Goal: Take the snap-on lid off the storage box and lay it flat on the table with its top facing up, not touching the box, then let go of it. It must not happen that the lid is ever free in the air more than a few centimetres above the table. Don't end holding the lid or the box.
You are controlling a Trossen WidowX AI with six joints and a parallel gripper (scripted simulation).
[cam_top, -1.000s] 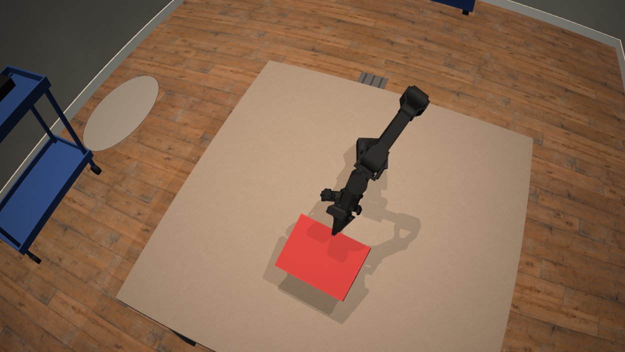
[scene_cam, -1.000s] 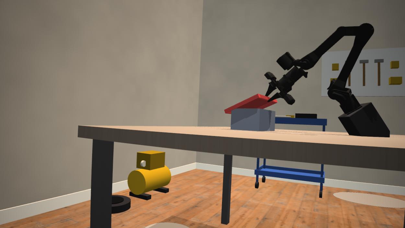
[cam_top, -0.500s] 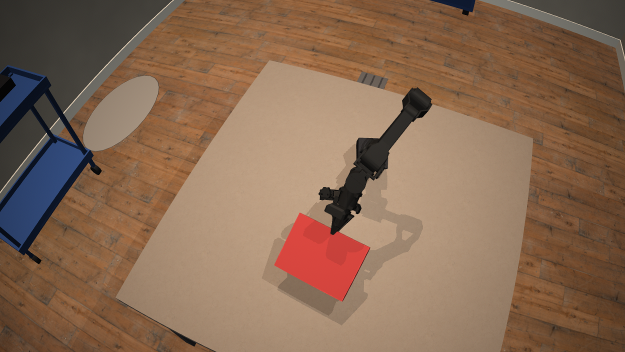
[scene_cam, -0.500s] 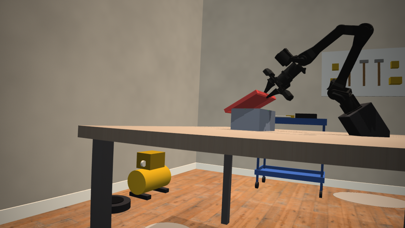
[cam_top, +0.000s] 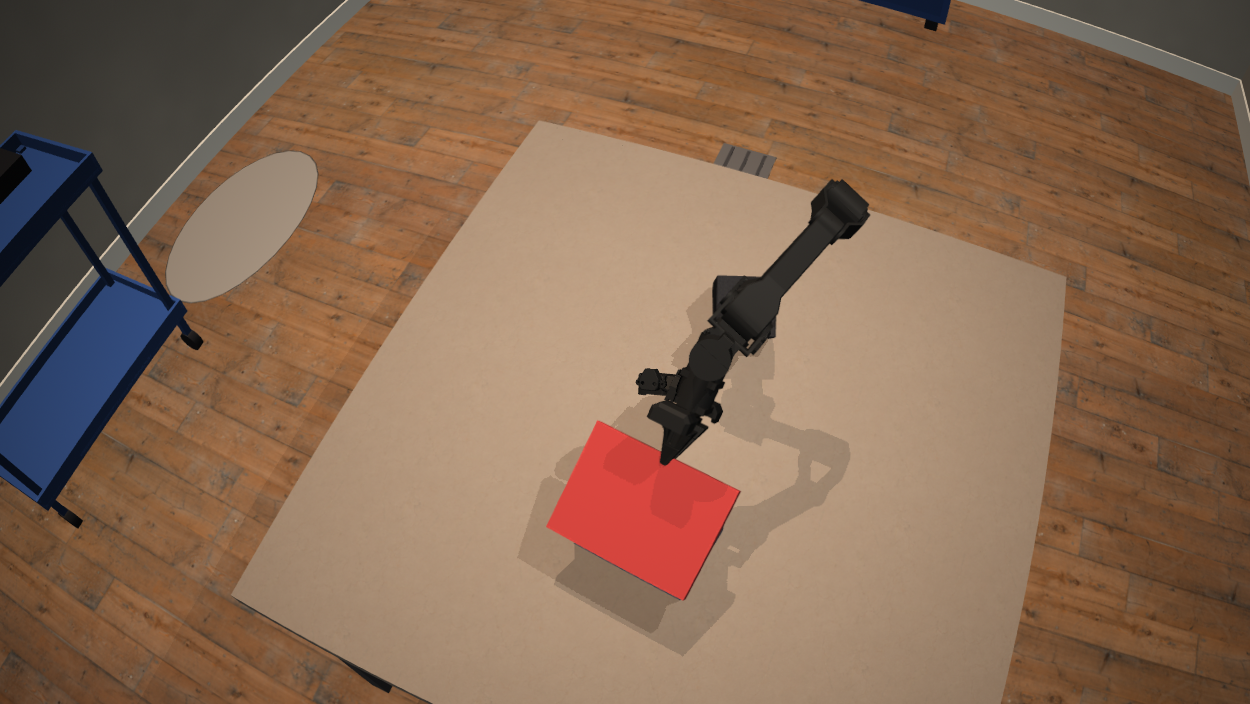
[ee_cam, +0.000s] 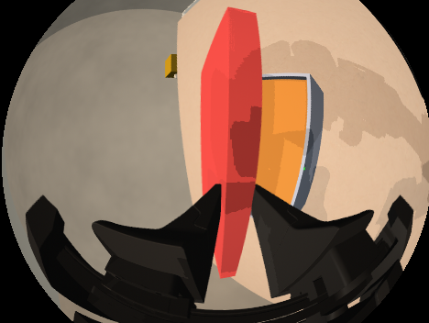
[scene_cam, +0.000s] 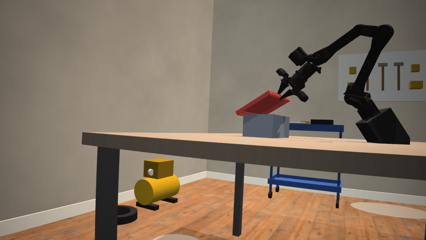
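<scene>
Broadly, the worktop (cam_top: pixel 918 419) is seen carrying the grey storage box (scene_cam: pixel 262 126) toward 6 o'clock in the top view, its orange inside exposed in the wrist view. Above the box, the red lid (cam_top: pixel 642 515) is held tilted: its edge nearest the arm is raised, while the far edge rests at the box's rim. In the top view its long axis runs from about 10 to 4 o'clock, top face upward. The end effector (scene_cam: pixel 280 94) is clamped on the lid's raised edge, one finger above and one below.
</scene>
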